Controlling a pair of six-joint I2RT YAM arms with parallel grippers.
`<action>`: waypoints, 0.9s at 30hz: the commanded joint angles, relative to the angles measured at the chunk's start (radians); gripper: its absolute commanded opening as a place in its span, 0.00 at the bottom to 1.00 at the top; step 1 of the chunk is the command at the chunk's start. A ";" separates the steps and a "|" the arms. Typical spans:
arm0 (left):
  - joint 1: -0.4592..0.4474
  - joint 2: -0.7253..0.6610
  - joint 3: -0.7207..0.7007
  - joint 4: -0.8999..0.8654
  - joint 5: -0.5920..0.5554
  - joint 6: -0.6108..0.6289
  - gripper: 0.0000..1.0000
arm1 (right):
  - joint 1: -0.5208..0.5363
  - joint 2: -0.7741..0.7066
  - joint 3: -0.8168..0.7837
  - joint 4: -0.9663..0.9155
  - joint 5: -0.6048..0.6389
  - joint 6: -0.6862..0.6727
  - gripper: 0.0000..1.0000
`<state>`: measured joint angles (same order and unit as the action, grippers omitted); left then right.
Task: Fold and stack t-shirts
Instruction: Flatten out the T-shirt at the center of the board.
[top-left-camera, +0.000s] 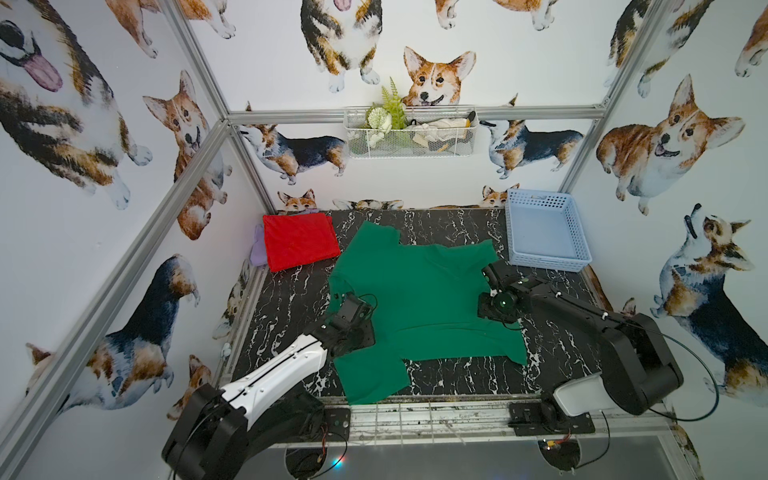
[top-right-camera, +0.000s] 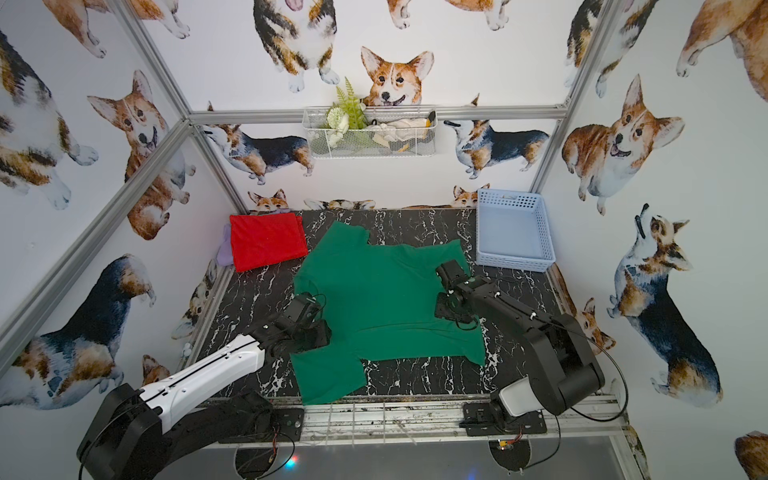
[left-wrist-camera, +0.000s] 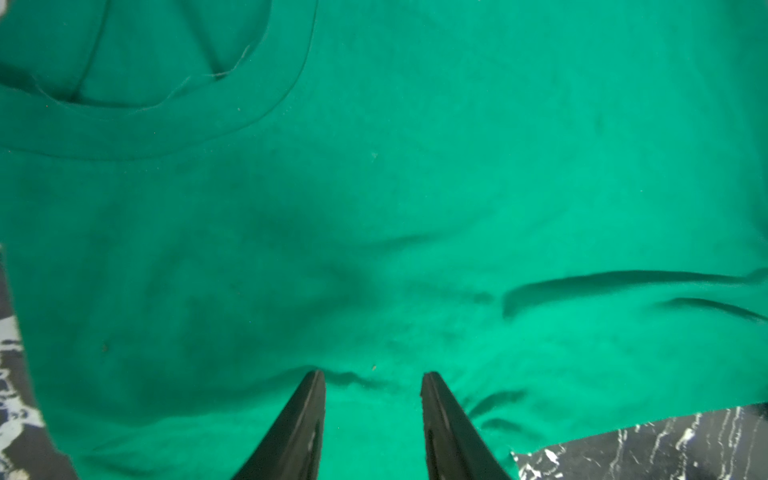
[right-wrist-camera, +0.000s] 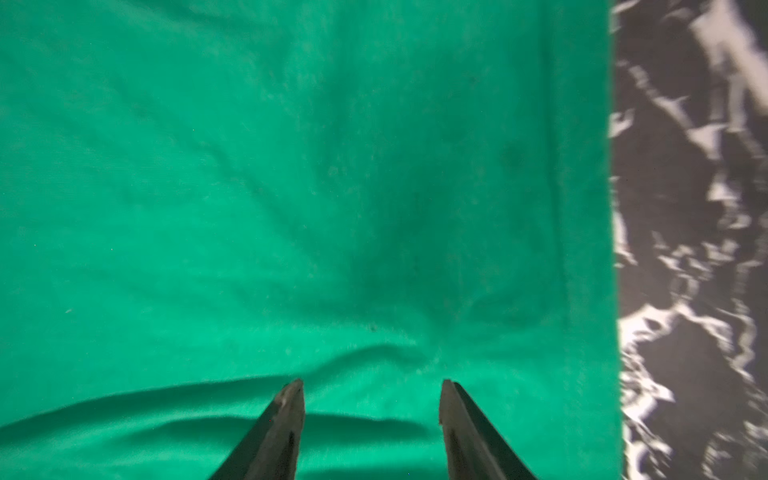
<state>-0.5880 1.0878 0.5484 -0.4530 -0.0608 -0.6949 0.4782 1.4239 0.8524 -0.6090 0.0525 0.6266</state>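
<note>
Black marbled tabletop (top-left-camera: 449, 226) is bearing the green t-shirt (top-left-camera: 419, 299) spread flat mid-table near the folded red t-shirt (top-left-camera: 299, 241), while the left gripper (left-wrist-camera: 372, 376) and right gripper (right-wrist-camera: 372, 384) are hovering over it, jaws parted and empty, so its folding is seemingly just beginning, calling next for pinching its edges.

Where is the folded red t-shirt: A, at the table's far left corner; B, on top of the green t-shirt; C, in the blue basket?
A: the red t-shirt lies folded at the far left corner of the table, not on the green t-shirt; the blue basket sits far right.
</note>
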 joint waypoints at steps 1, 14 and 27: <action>-0.006 0.017 0.010 -0.046 0.016 -0.010 0.44 | 0.012 -0.098 -0.018 -0.117 0.026 0.017 0.59; -0.093 0.143 -0.022 -0.001 0.008 -0.100 0.43 | 0.045 -0.232 -0.159 -0.131 0.023 0.058 0.59; -0.279 0.074 -0.032 -0.197 -0.095 -0.254 0.43 | 0.044 -0.286 -0.127 -0.188 0.064 0.040 0.62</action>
<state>-0.8303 1.1896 0.5228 -0.5446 -0.1047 -0.8749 0.5217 1.1496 0.7147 -0.7620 0.0864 0.6704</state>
